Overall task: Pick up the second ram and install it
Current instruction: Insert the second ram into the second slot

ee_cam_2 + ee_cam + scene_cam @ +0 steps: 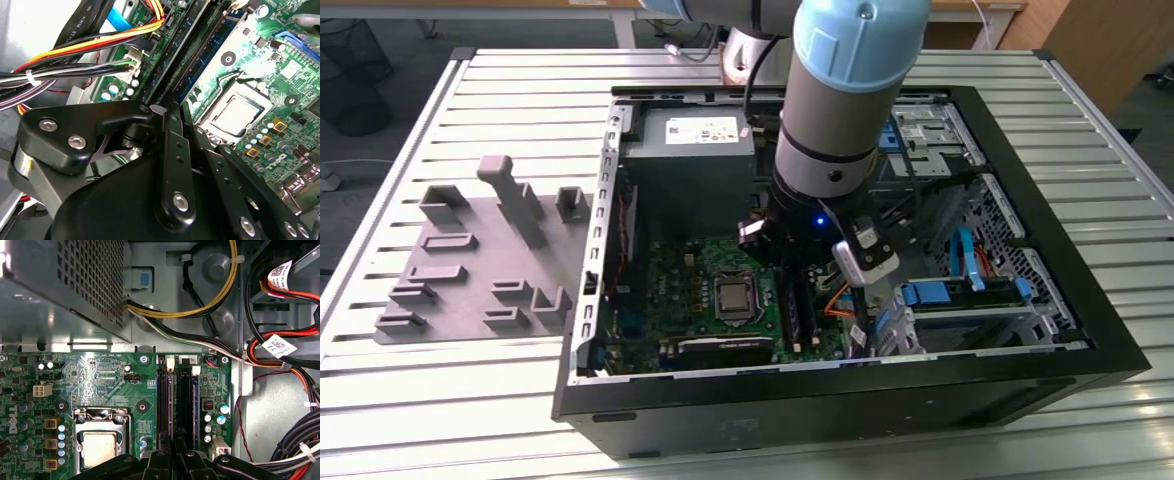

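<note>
The grey-and-blue robot arm [834,120] reaches down into the open black desktop computer case [1067,300], which lies on a slatted metal table [480,400]. The black two-finger gripper [165,111] is positioned over the long black memory slots [184,405], just beside the silver square processor socket [99,450] on the green motherboard [100,375].

The fingers [172,150] are drawn together and appear to clamp the second ram [207,47], a thin blue-green circuit-board stick. The stick stands on edge along the slot line, near the processor socket and parallel to its side.

A bundle of yellow, orange and black cables [100,42] runs past the slots on the side away from the socket. A grey moulded parts holder [480,260] sits on the table, well apart from the socket.
</note>
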`<action>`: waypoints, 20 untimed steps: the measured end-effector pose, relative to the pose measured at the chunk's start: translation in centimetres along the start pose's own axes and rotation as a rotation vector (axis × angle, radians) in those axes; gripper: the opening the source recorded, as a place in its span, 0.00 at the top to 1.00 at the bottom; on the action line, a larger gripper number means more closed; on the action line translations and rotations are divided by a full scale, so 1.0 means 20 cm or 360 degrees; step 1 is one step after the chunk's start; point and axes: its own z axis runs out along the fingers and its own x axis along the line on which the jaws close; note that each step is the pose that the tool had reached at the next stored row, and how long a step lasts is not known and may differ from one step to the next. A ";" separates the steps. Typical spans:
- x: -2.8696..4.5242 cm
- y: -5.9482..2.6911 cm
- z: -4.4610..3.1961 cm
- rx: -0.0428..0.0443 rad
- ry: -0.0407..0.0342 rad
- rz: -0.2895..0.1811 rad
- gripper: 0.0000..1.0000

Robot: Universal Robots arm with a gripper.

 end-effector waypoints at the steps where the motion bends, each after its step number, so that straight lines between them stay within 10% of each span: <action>1: 0.000 0.000 0.000 0.0000 0.0000 0.0000 0.86; 20: 0.000 0.000 0.015 -0.0001 0.0000 0.0000 0.79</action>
